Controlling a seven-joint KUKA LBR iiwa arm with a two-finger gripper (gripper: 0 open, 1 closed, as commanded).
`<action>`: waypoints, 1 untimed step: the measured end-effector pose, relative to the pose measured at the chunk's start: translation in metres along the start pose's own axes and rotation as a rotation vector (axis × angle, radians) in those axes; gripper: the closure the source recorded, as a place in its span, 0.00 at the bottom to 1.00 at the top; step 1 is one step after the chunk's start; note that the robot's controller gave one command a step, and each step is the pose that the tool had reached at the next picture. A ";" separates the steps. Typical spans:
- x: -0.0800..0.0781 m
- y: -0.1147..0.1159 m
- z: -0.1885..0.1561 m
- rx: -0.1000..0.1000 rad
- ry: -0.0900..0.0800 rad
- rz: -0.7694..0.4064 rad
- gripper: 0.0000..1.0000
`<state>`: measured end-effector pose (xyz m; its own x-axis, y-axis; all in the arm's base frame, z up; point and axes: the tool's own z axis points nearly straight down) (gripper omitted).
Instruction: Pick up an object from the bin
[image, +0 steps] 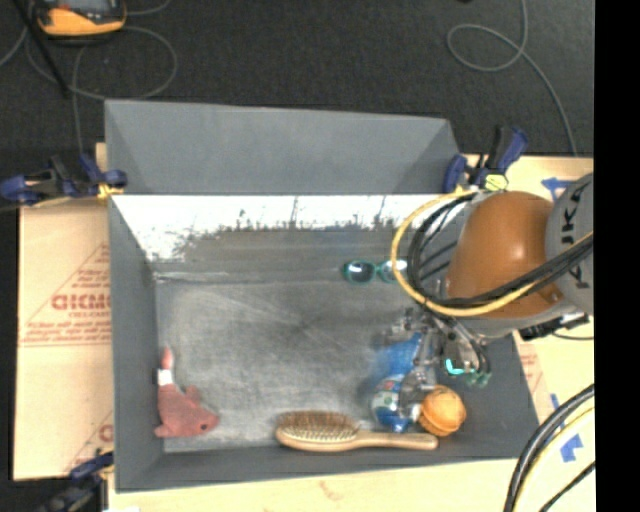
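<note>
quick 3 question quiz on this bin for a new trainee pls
1. True or false: the pink plush toy lies in the view's lower left corner of the grey metal bin.
2. Which lies nearest the handle end of the oval wooden hairbrush? A) pink plush toy B) round orange ball
3. Fill in: the gripper hangs over the blue translucent plastic thing, in the view's ____ half of the bin.
Key: 1 true; 2 B; 3 right.

Letter "K" on the arm (572, 208)

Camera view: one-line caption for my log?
Gripper low in the bin's right corner over a blue thing, beside an orange ball and wooden hairbrush.
</note>
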<state>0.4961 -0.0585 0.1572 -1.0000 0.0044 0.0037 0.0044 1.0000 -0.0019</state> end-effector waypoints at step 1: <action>-0.001 0.000 -0.002 0.001 -0.005 -0.002 0.00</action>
<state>0.4969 -0.0586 0.1596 -1.0000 0.0027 -0.0008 0.0027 1.0000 -0.0027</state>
